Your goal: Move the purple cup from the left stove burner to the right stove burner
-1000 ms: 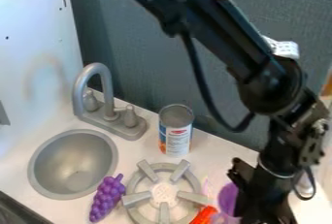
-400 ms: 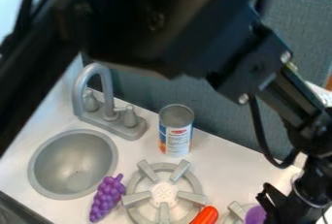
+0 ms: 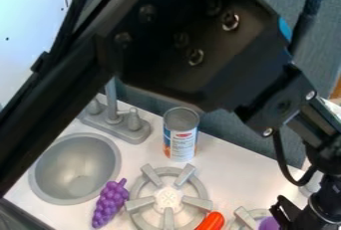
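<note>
Hanging low in the lower right of the frame, the claw (image 3: pixel 285 215) is right by a rounded purple thing (image 3: pixel 269 223) that is cut off by the bottom edge. From where I stand I can't tell whether the claw is spread, pressed together or pinching that purple thing — it's all black on black down there. The purple thing sits next to a grey burner (image 3: pixel 245 217), only part of which is within the frame.

The black arm (image 3: pixel 180 45) slants over the top and left of the frame, then bends down toward the right edge, and it covers the upper part of the grey faucet (image 3: pixel 113 118). Below the faucet, at the left, is a round grey sink (image 3: pixel 79 167). A can (image 3: pixel 180 139) with a white and blue label stands upright near the middle, on the pale counter (image 3: pixel 233 176) and close to the grey wall (image 3: pixel 318 62). Under it, toward the bottom middle, is a bigger burner (image 3: pixel 168 197) with grey prongs. Purple grapes (image 3: pixel 110 204) lie between that one and the sink — and a bright orange-red thing (image 3: pixel 212 221) is at its lower right, partly out of the frame.
</note>
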